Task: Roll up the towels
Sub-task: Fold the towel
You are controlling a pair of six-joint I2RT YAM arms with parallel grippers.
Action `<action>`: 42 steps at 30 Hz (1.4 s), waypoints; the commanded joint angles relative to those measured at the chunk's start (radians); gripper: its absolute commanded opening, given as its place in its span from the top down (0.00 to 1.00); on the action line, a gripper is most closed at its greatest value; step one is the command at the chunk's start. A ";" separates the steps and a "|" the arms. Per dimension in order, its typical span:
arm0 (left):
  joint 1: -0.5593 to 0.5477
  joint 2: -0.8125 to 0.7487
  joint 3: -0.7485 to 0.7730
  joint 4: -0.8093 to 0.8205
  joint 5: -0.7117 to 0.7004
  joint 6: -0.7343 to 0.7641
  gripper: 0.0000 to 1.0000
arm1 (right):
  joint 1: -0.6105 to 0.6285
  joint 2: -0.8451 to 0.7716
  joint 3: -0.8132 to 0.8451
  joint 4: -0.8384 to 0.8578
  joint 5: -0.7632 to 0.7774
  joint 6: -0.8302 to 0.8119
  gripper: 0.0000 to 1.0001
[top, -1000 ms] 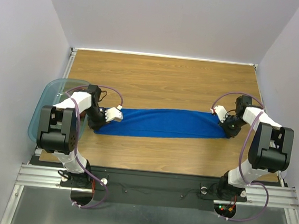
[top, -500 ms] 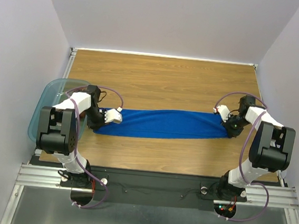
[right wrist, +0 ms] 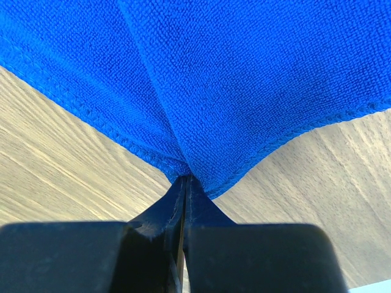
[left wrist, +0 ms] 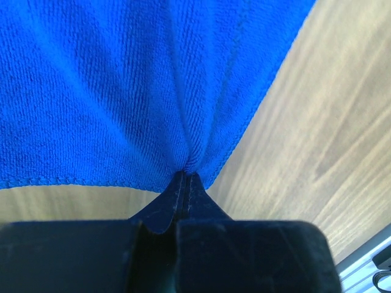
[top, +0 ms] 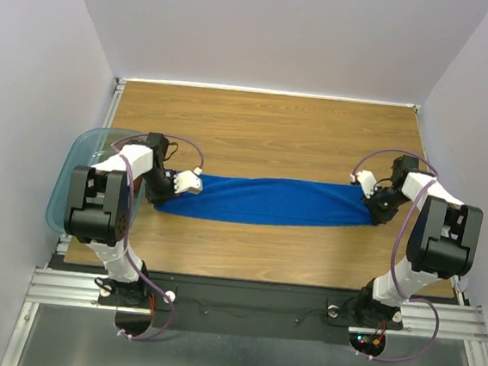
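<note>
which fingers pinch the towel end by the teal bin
The left arm's fingers, shut on the end of the blue towel beside the teal bin; the right arm's fingers pinch the opposite end, far from it.

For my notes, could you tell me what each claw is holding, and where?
Both pinch the blue towel: left claw its left end, right claw its right end.

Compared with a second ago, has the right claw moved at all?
Yes. The right claw has shifted slightly outward, toward the table's right edge, drawing the end of the blue towel with it.
</note>
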 commanded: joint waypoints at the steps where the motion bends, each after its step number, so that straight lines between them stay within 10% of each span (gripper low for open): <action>1: -0.059 0.082 0.029 0.158 -0.004 -0.095 1.00 | -0.024 0.069 -0.039 0.026 0.044 0.013 1.00; 9: -0.121 0.234 0.202 0.194 -0.008 -0.194 1.00 | -0.028 0.129 0.033 0.031 0.082 0.073 0.99; 42: 0.004 0.030 0.301 0.053 0.076 -0.125 1.00 | -0.031 0.048 0.274 -0.129 -0.108 0.099 1.00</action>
